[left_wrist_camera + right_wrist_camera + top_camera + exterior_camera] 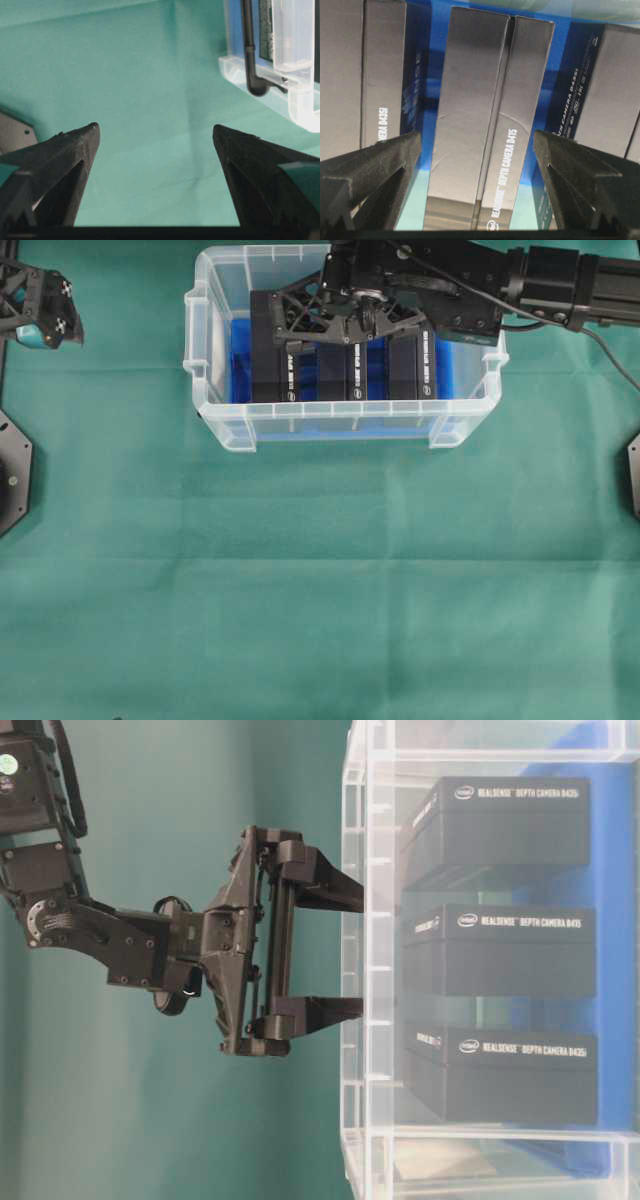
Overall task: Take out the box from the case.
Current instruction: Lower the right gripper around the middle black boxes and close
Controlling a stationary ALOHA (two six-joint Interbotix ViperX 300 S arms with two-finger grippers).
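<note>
The clear case [215,420] with a blue floor stands at the back of the table. Three black camera boxes stand on edge inside it, left [272,360], middle [345,375] and right [405,365]. My right gripper [352,335] hangs open over the middle box [485,110], one finger [385,165] on each side and not touching it. In the table-level view the right gripper's fingertips are just inside the case's rim [355,980], above the middle box [500,950]. My left gripper [50,310] is open and empty at the far left, over bare cloth [155,127].
Green cloth covers the table. Black base plates sit at the left edge [10,470] and right edge [634,475]. The right arm and its cable [600,340] stretch over the case's right end. A corner of the case [300,95] shows in the left wrist view.
</note>
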